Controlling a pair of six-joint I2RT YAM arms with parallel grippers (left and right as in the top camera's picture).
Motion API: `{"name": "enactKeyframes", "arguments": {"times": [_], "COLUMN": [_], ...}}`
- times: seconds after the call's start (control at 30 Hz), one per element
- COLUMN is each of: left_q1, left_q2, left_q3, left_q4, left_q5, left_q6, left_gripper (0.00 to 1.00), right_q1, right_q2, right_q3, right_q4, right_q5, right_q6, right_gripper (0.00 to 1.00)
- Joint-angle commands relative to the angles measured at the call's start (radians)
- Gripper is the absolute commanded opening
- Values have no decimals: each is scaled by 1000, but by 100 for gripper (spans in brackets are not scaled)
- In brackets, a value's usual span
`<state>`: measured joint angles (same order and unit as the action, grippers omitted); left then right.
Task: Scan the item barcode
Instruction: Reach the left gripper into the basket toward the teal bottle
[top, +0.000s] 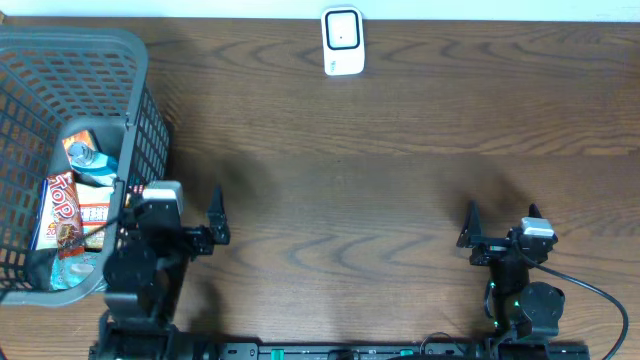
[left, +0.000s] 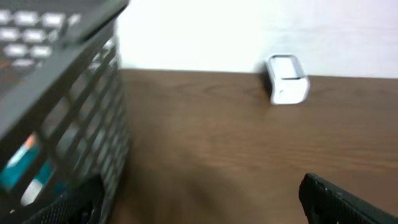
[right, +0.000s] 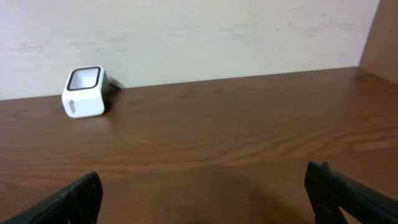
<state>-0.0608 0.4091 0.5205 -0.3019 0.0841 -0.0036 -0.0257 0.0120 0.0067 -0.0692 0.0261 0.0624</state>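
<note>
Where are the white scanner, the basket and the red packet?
White scanner (top: 342, 40): overhead view, top face.
Basket (top: 80, 40): overhead view, far rim.
Red packet (top: 62, 200): overhead view, printed front.

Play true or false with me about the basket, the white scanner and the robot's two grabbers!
1. The gray basket sits on the robot's left side of the table. True.
2. The white scanner is inside the basket. False: it stands on the bare table by the far edge, apart from the basket.
3. The left gripper is holding a snack. False: its fingers are spread open with nothing between them.
4. The right gripper is open and empty. True.
5. There are snack packs lying in the basket. True.
</note>
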Motion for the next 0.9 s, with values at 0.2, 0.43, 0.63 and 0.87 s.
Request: {"name": "enactKeyframes", "arguments": {"times": [0.2,0.43,0.63,0.87], "left_q1": [-3,-3,-1,14], "left_q2": [205,420,480,579], "left_q3": [309,743,830,940], "left_q4": [-54,-352,-396,-478], "left_q5": [262,87,82,-411], "left_q6": [-9,-11,-16,-301], "left_gripper": [100,100,100,98], "right_q1": [-8,-8,-8,-8], "right_q2": [-6,-6,-6,-6], "right_q3": [-1,-1,-1,-1], "right_q4": [-3,-3,-3,-3], "right_q5": [5,5,5,5], "right_q6": [-15,-15,-15,-15], "right_gripper": [99,99,99,99]}}
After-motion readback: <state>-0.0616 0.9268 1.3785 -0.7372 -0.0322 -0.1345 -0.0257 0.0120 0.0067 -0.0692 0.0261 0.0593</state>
